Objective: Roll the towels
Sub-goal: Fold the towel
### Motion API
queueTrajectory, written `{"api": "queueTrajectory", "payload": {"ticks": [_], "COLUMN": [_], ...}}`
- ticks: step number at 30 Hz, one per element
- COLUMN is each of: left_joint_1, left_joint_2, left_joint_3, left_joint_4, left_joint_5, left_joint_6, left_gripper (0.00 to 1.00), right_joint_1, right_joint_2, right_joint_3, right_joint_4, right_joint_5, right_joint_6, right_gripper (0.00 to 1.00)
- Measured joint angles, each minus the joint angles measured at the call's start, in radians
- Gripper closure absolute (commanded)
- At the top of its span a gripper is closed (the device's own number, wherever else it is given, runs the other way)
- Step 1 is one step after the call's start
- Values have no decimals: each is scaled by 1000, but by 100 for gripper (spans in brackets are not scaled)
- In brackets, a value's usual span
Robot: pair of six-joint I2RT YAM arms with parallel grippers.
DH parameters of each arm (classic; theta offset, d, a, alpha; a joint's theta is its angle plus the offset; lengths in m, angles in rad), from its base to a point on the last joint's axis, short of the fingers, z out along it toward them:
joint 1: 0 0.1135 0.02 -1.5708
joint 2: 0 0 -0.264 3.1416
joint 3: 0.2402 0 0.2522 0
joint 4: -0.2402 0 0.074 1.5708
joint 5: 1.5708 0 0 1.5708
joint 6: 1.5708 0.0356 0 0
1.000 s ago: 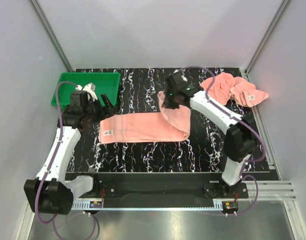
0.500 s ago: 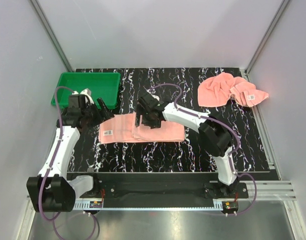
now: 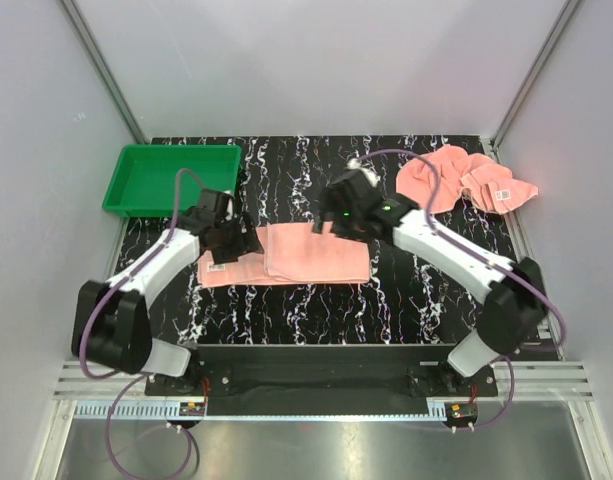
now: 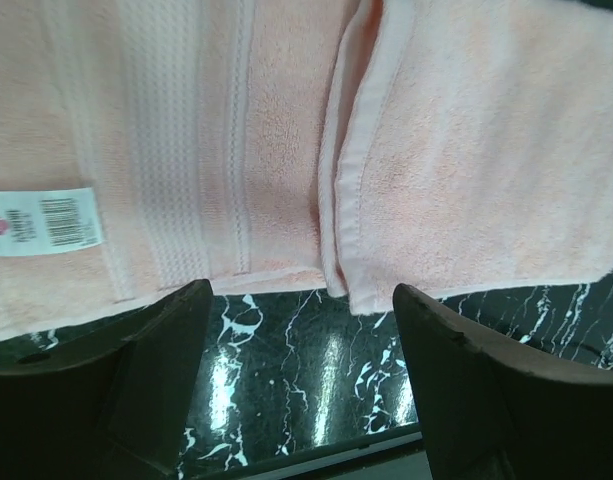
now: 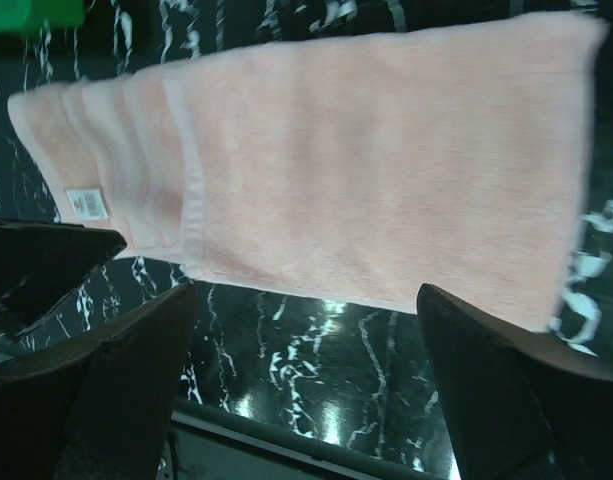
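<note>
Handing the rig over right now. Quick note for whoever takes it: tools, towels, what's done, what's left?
Left tool: open, empty, over the label end of the folded towel.
Right tool: open, empty, hovering by that towel's far edge.
The folded towel lies flat mid-table, one end doubled over the rest, label facing up at the left.
Second towel: crumpled at the far right corner, no tool near it.
Done: two folds only; nothing rolled.
Left: roll both towels.
</note>
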Motion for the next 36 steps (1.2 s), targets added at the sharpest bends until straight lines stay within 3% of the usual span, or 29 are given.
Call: {"api": "queueTrajectory", "payload": {"ticks": [5,10,16,19,21,34,36], "left_joint_1": [-72,-141,-176,-177,-179,-243,-246], "left_joint_2": [139,234,264,278,292,274,258], "left_joint_3": [11,48,63,66,69,78,78], "left_joint_4": [27,57,76,79,83,87,86], "left_joint_5": [-14,-32,-58,-66,-70,-77,-78], "left_joint_6": [-42,-69,-89,-97,-103,-130,-133], "left_gripper": [23,23,25,37,39,43,48], "right_joint_1": [-128,-154,-165,-166,-166,-179,-179], "right_joint_2": [-193,-259,-264,-264,-264,-264,-264], "right_joint_3": [-180,-296,-360,-365,-365,-403,-408], "right_joint_4": [4,-2,7,8,15,30,35], "right_joint_5": [12,8,-14,-24,-28,-31,-32], "right_joint_6": [-4,-7,-7,-8,-12,-24,-25], "right_gripper": [0,0,1,1,2,3,4]}}
